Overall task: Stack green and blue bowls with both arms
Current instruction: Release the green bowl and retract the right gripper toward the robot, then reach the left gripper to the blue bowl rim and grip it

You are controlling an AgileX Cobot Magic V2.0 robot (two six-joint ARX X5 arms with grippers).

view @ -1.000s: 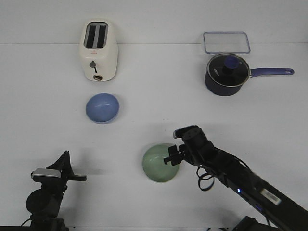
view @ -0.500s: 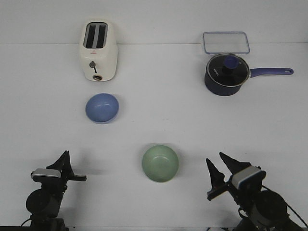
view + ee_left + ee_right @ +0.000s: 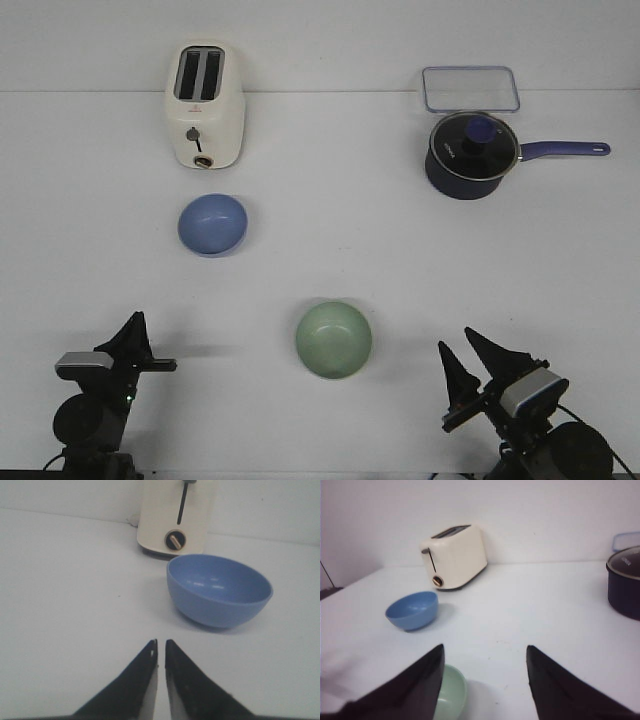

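The pale green bowl (image 3: 334,340) sits upright on the white table, near the front centre; it also shows in the right wrist view (image 3: 450,697), partly behind one finger. The light blue bowl (image 3: 213,224) sits upright left of centre, in front of the toaster; it shows in the left wrist view (image 3: 219,590) and the right wrist view (image 3: 412,610). My left gripper (image 3: 135,335) is shut and empty at the front left (image 3: 160,642), well short of the blue bowl. My right gripper (image 3: 458,352) is open and empty at the front right (image 3: 485,650), apart from the green bowl.
A cream toaster (image 3: 204,105) stands at the back left. A dark navy saucepan (image 3: 470,155) with a glass lid and a handle pointing right stands at the back right. A clear rectangular lid or container (image 3: 470,88) lies behind it.
Earlier my right arm reached out with its gripper at the green bowl's right rim. It has pulled back to the front right edge, gripper open. The green bowl stays on the table.
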